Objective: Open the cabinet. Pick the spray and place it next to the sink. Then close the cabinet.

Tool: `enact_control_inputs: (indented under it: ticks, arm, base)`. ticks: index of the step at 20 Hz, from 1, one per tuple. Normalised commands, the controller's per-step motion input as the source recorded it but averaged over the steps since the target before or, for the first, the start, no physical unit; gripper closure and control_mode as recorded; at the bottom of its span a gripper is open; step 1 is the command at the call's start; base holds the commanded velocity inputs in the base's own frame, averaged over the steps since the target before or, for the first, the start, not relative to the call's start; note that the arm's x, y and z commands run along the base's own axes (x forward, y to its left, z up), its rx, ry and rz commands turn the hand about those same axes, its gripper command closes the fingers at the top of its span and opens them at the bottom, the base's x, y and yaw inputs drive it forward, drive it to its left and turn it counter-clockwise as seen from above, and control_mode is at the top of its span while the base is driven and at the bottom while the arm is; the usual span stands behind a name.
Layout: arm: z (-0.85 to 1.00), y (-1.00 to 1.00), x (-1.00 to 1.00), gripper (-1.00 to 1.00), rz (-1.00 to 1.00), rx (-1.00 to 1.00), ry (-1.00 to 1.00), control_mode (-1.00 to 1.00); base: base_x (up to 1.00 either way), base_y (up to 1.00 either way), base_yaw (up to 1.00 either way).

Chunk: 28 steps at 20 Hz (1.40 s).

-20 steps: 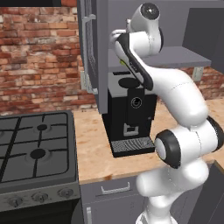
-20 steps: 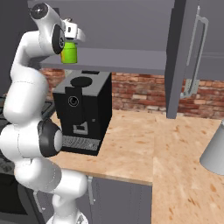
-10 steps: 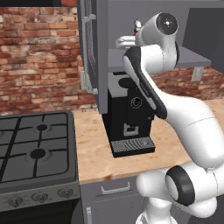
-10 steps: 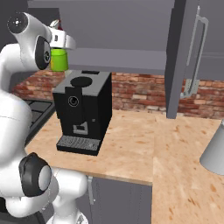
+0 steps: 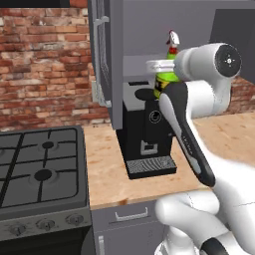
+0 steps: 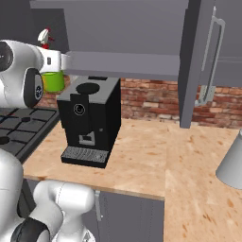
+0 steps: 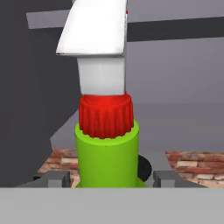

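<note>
The spray point(image 7: 105, 144) sits upright between the two fingertips point(image 7: 56, 178) of the gripper point(image 7: 105, 179), grasped at its green body and held in the air in front of the open cabinet point(image 6: 142, 33), above the black coffee machine point(image 6: 90, 120). Left of the machine lies the stove point(image 5: 37, 172); a grey cone point(image 6: 231, 163) stands at the counter's point(image 6: 142, 156) right.

The spray point(image 5: 168, 74) hangs above the black coffee machine point(image 5: 147, 134), cabinet point(image 5: 107, 60) open.
</note>
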Motion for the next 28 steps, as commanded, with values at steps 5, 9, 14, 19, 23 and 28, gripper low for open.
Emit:
enact_control_inputs:
  ticks: [5,9,14,19,23,28]
  arm:
    - [0.03,-0.11,-0.99,1.0,0.09,0.0,-0.06,-1.0]
    - [0.01,-0.12,-0.92,1.0,0.1,0.0,0.0,-1.0]
    - [0.0,-0.07,-0.9,1.0,0.09,0.0,0.0,-1.0]
    - [0.0,-0.03,-0.59,1.0,0.05,0.0,0.02,-1.0]
    - [-0.04,0.0,-0.08,1.0,0.0,-0.03,0.12,-1.0]
    - [0.0,0.0,0.0,1.0,0.0,0.0,0.0,-1.0]
  base:
    - [0.0,0.0,0.0]
    - [0.0,0.0,0.0]
    - [0.0,0.0,0.0]
    - [0.0,0.0,0.0]
    - [0.0,0.0,0.0]
    - [0.0,0.0,0.0]
